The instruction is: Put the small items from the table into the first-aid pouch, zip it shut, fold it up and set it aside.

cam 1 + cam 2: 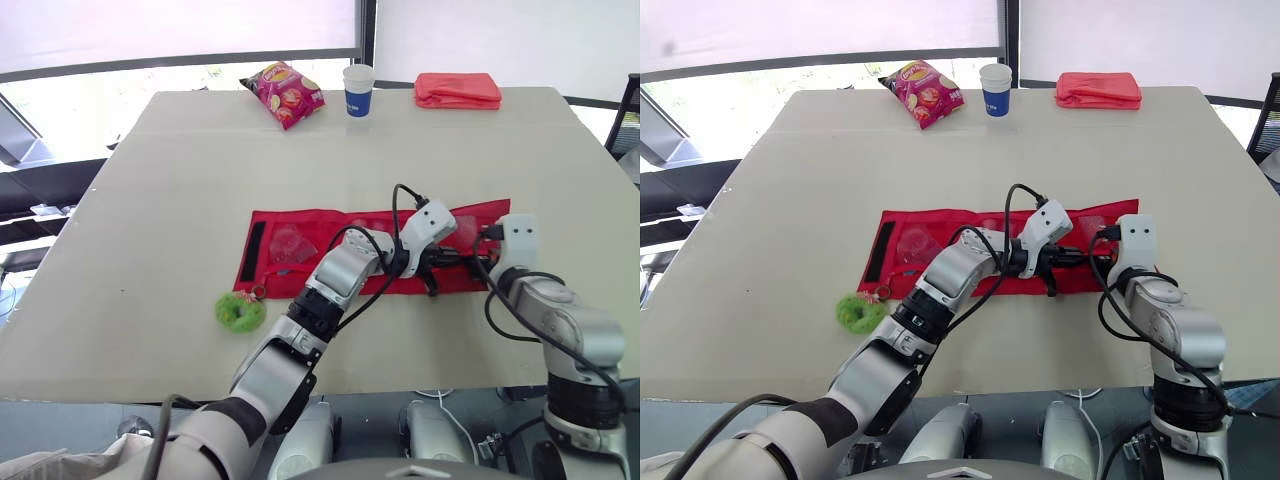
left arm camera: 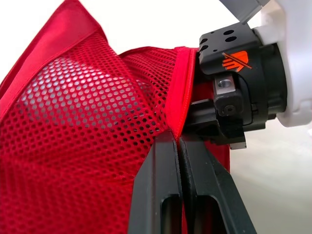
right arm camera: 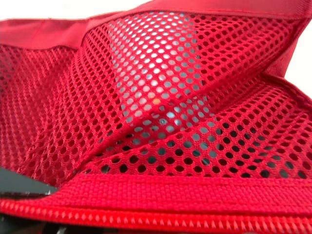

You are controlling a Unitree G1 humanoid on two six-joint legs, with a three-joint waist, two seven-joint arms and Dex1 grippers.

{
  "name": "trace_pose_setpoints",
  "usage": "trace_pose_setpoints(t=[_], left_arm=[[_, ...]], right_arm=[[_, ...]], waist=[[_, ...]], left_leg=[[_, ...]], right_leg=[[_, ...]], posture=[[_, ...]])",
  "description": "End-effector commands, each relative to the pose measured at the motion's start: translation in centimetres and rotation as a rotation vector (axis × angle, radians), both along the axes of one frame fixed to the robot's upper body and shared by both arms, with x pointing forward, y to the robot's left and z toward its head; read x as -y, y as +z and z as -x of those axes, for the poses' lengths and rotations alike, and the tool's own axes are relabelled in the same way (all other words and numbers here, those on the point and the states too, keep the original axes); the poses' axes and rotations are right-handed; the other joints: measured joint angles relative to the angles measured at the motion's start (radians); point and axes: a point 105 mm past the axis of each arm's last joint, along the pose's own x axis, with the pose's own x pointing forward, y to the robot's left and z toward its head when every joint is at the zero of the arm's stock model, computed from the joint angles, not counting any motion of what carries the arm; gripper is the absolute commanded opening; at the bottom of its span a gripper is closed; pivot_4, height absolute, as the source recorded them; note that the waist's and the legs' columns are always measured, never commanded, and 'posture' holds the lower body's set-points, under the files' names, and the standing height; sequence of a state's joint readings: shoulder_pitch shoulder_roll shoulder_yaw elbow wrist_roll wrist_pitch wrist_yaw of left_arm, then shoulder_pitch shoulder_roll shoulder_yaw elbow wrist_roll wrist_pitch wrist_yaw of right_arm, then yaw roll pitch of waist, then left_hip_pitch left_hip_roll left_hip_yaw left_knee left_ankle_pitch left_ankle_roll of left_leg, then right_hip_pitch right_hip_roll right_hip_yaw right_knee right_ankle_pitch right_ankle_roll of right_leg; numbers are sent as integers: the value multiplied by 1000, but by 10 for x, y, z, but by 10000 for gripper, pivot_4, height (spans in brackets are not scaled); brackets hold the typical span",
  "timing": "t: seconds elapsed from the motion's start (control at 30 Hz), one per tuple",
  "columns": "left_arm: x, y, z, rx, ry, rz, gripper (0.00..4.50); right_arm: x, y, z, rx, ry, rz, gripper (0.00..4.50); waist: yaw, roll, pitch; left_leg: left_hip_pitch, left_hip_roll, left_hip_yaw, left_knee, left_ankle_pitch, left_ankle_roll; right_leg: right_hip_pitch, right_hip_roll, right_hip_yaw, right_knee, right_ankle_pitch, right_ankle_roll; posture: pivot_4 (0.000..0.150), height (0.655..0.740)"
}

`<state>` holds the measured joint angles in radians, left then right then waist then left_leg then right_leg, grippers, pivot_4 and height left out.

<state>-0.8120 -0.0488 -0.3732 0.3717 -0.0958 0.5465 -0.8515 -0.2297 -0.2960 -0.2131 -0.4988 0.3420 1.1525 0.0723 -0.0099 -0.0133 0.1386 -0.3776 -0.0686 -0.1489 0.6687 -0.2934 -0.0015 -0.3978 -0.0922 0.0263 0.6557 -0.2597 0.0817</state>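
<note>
Pinching the pouch [image 1: 300,240] rim at its right end, left hand [image 2: 179,146] is clamped on fabric; right hand [image 1: 478,245] alongside, grip impossible to tell. Green item [image 1: 240,312] lies on tabletop [image 1: 150,200] off pouch's near-left corner. Loading finished; zipping, folding, setting aside all left.

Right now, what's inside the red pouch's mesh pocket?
A pale item shows through the mesh pocket of the red pouch; the mesh hides what it is. The left gripper pinches the pocket's edge.
</note>
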Motion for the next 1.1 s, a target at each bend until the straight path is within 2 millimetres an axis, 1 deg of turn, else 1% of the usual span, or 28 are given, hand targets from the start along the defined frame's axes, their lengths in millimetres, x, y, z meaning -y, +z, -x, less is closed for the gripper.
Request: trace_pose_setpoints(t=[0.03,0.07,0.1,0.2,0.33,0.37,0.43,0.53,0.6,0.7,0.8,0.83,0.87,0.97,1.1], left_arm=[[-5,10,-13,57,55,7,0],[-4,10,-13,58,52,6,0],[-4,10,-13,57,49,6,0],[-4,11,-13,60,43,6,0],[-2,14,-14,75,34,9,0],[-1,15,-13,84,29,8,0],[0,16,-12,91,23,11,0],[4,20,-7,106,8,23,0],[5,23,-6,111,11,34,0],[6,25,-7,118,24,41,0],[6,24,-9,131,36,36,0],[6,23,-9,133,38,35,0],[6,23,-9,135,41,36,0],[6,23,-9,137,50,41,0],[6,24,-10,137,56,45,0]], right_arm=[[-26,30,27,86,189,-44,40757],[-26,31,31,85,198,-39,42660],[-25,31,34,81,203,-30,43535],[-26,29,39,64,214,-10,43535],[-26,17,41,23,225,64,43535],[-27,16,39,23,219,61,44349],[-29,13,35,25,217,68,44349],[-32,7,26,25,195,149,44349],[-36,0,25,9,211,208,44349],[-40,-5,24,2,198,195,44349],[-42,-3,22,17,184,162,44349],[-42,-2,22,19,178,154,36106],[-42,-2,22,19,176,151,32494],[-42,-3,21,15,170,150,18314],[-40,-3,21,15,156,147,18314]], waist=[[-3,0,0],[-5,1,0],[-6,1,0],[-7,1,0],[-3,1,0],[-4,1,0],[-4,1,0],[-9,1,0],[-10,1,0],[-7,1,0],[-6,1,0],[-7,1,0],[-11,1,0],[-13,2,-1],[-4,2,-1]], left_leg=[[0,0,0,0,0,0],[0,0,0,0,0,0],[1,1,0,0,0,0],[1,1,1,0,0,0],[1,1,1,0,0,0],[1,0,1,0,0,0],[1,1,1,0,0,0],[1,1,1,0,0,0],[2,1,1,0,0,0],[2,1,1,0,0,0],[1,1,1,0,0,0],[1,1,1,0,0,0],[2,1,0,0,0,0],[2,2,1,-1,0,0],[1,1,0,0,0,0]], right_leg=[[0,0,1,0,0,0],[0,0,0,0,0,0],[0,0,1,1,0,0],[0,1,1,1,0,0],[0,1,1,1,0,0],[0,1,1,0,0,0],[0,1,1,1,0,0],[0,1,1,1,0,0],[0,1,1,1,0,0],[0,1,1,1,0,0],[0,1,1,1,0,0],[0,1,1,1,0,0],[0,1,1,1,0,0],[0,2,2,1,0,0],[0,2,1,1,0,0]], posture=[[1500,7400],[1500,7400],[1500,7400],[1500,7400],[1500,7400],[1500,7400],[1500,7400],[1500,7400],[1500,7400],[1500,7400],[1500,7400],[1500,7400],[1500,7400],[1500,7400],[1500,7400]])
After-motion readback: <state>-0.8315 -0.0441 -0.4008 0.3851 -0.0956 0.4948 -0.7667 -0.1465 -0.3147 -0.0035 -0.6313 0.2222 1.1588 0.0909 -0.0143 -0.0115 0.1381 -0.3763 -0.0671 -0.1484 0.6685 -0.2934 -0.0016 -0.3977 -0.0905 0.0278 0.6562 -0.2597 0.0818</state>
